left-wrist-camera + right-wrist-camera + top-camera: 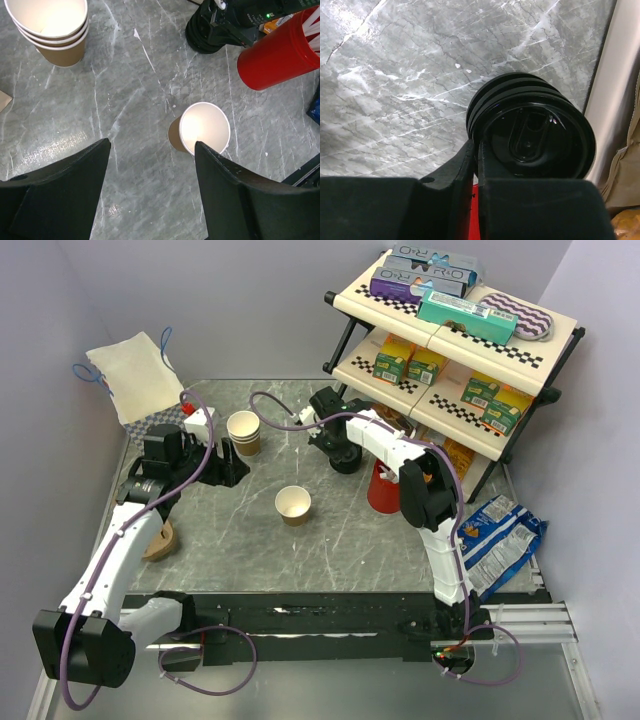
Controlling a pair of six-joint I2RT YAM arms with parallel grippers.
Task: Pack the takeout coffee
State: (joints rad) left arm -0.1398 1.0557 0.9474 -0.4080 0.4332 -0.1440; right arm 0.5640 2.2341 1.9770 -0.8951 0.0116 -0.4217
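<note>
Just left of the red cup [383, 490] of stirrers, as seen from overhead, the right gripper [476, 150] has its fingers [452, 167] almost pressed together. They pinch the rim of the top black lid [535, 145], which sits on a stack of lids [485, 102] on the grey marbled table [340, 550]. Further left of the red cup, the left gripper [152, 145] hangs with fingers spread wide, holding nothing. A lidless brown cup [205, 127] stands upright on the table, well below the fingertips. A stack of brown cups [244, 432] stands well left of the red cup.
</note>
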